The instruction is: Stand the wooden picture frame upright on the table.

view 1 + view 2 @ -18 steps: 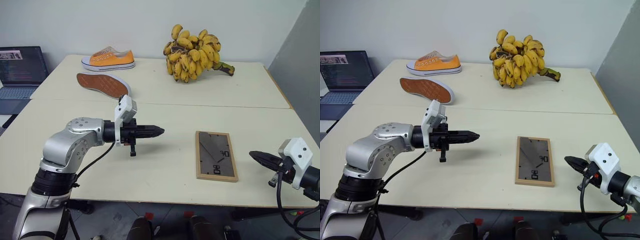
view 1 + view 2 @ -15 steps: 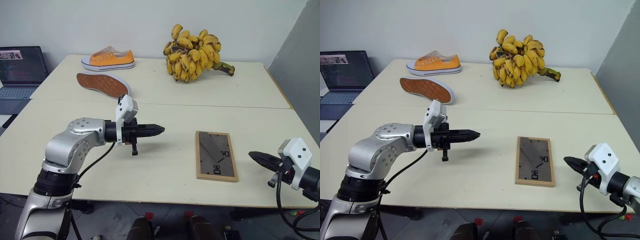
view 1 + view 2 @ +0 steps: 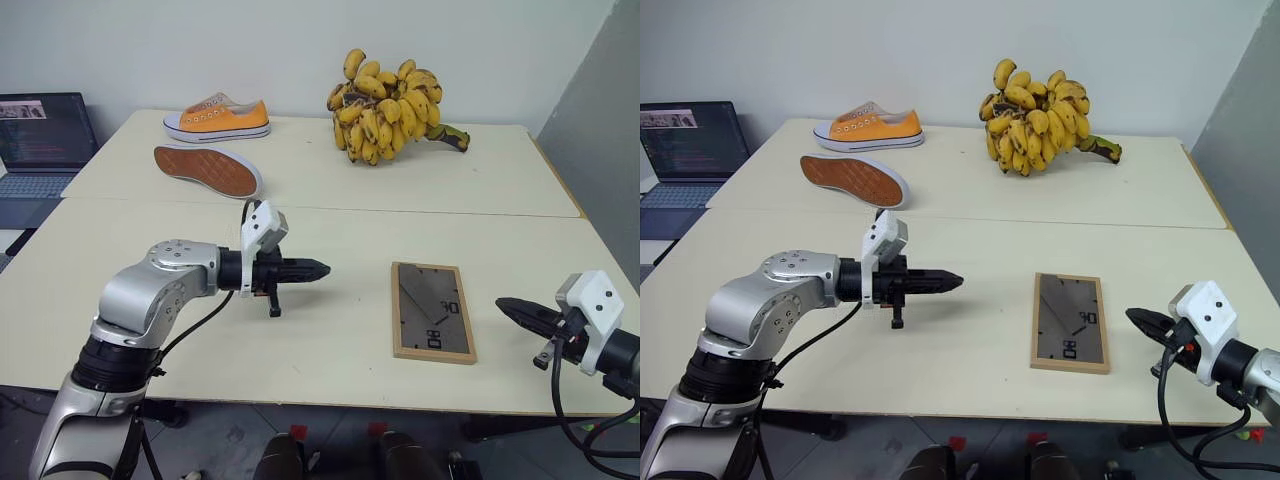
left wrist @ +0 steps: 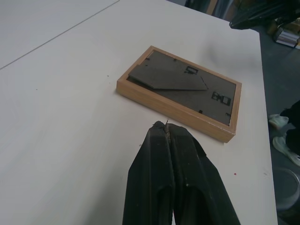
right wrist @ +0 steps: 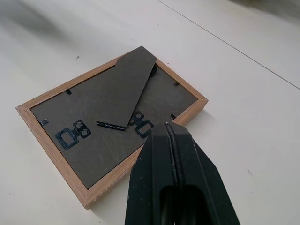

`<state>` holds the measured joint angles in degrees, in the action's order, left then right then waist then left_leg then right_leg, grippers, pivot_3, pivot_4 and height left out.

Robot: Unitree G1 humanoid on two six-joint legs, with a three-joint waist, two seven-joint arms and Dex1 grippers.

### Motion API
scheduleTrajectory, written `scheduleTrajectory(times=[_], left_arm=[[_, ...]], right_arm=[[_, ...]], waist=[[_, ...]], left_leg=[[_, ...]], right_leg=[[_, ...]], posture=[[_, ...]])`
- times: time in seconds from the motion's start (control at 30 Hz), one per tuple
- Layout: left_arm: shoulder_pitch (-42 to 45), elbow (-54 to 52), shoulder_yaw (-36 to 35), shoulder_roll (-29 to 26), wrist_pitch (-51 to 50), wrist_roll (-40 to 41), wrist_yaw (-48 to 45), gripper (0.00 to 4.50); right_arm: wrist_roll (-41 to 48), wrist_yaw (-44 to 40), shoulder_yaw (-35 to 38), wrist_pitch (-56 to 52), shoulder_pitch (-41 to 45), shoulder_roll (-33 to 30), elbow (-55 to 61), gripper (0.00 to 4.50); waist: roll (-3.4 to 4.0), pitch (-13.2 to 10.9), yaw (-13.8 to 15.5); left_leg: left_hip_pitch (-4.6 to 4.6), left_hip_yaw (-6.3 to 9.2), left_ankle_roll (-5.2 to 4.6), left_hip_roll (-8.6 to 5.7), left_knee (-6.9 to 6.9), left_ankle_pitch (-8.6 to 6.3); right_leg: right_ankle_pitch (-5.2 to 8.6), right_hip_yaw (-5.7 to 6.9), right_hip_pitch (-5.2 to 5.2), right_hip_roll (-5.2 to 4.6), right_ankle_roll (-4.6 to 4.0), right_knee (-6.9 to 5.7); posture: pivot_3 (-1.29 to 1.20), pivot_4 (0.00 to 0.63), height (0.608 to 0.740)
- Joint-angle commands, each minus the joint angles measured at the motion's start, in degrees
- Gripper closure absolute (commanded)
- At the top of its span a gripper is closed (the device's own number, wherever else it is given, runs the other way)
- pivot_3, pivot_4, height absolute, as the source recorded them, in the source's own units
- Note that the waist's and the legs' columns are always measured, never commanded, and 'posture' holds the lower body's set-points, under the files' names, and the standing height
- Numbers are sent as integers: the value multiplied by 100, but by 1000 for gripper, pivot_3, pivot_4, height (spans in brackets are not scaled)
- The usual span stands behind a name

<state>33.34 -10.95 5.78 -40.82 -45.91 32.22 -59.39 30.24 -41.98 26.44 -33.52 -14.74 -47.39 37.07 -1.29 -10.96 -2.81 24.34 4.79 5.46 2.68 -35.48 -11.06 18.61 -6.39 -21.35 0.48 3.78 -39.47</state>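
The wooden picture frame (image 3: pixel 433 311) lies flat on the table (image 3: pixel 330 340), its dark grey back panel with folded strut facing up. It also appears in the left wrist view (image 4: pixel 180 89) and the right wrist view (image 5: pixel 112 122). My left gripper (image 3: pixel 322 268) hovers shut and empty to the left of the frame, pointing toward it. My right gripper (image 3: pixel 502 305) is shut and empty just off the frame's right edge, pointing at it. Neither gripper touches the frame.
A bunch of bananas (image 3: pixel 390 105) sits on the far table. Two orange sneakers lie at far left, one upright (image 3: pixel 218 118) and one sole-up (image 3: pixel 206 170). A laptop (image 3: pixel 40 140) stands beyond the table's left edge. A seam (image 3: pixel 400 212) divides the near and far tabletops.
My left forearm has shifted slightly right and its wrist has rolled. The right gripper and the frame have stayed in place.
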Motion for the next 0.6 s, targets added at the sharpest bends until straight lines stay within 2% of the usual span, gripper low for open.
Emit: scheduleTrajectory(times=[0.03,0.3,0.6], left_arm=[[201,-44,-13,3,9,-49,32,4493],[388,377,209,383,2,-318,335,4493],[963,1319,1043,1187,233,-1151,635,4493]], right_arm=[[-39,90,172,35,-13,46,91,4500],[-607,616,-134,60,-10,209,77,4500],[-1250,1371,-607,-228,170,489,-9,4500]], waist=[[0,0,0],[0,0,6],[0,1,47]], left_leg=[[0,0,0,0,0,0],[0,0,0,0,-1,0],[6,1,0,-3,-16,0]], right_leg=[[0,0,0,0,0,0],[0,1,0,0,0,-2],[-9,-1,-2,0,-9,-6]], posture=[[0,150,740],[0,150,740],[0,150,740]])
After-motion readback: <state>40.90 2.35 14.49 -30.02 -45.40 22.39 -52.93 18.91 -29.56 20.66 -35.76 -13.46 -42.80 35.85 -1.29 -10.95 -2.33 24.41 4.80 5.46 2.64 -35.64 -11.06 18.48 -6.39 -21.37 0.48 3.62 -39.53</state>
